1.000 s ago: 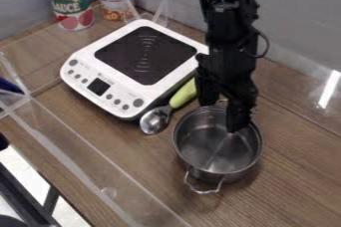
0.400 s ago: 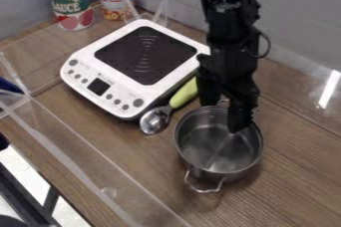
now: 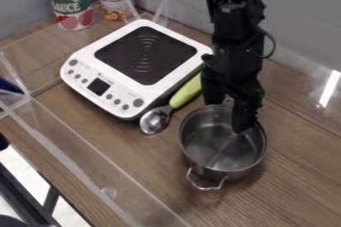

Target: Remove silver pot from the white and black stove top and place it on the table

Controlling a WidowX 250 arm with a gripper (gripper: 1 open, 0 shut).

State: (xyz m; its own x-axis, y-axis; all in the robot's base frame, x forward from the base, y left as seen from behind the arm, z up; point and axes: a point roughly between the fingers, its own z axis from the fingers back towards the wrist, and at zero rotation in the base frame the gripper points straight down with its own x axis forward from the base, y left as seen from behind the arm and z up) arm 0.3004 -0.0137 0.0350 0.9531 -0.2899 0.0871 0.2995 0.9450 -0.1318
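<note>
Camera view: pot (image 3: 222, 145) now seen on wood-grain surface (image 3: 134, 161), w/ stove top (image 3: 135, 67) behind it & to one side, the two apart. Vs. earlier frames, pot has been shifted a bit twd the right edge of the view; arm (image 3: 234, 32) likewise moved slightly that way. Stove top, spoon (image 3: 156, 119), green-handled item (image 3: 185, 92) & cans (image 3: 70, 0) at the back left as they were. Spoon bowl lies near stove's front corner, btwn stove & pot. One loop handle (image 3: 206, 179) of pot is turned twd the camera; pot upright, open side up. End effector (image 3: 240, 113) is pointed down at pot's far rim, fingers close together, one reaching inside the rim; pot wall appears to be held between them.
</note>
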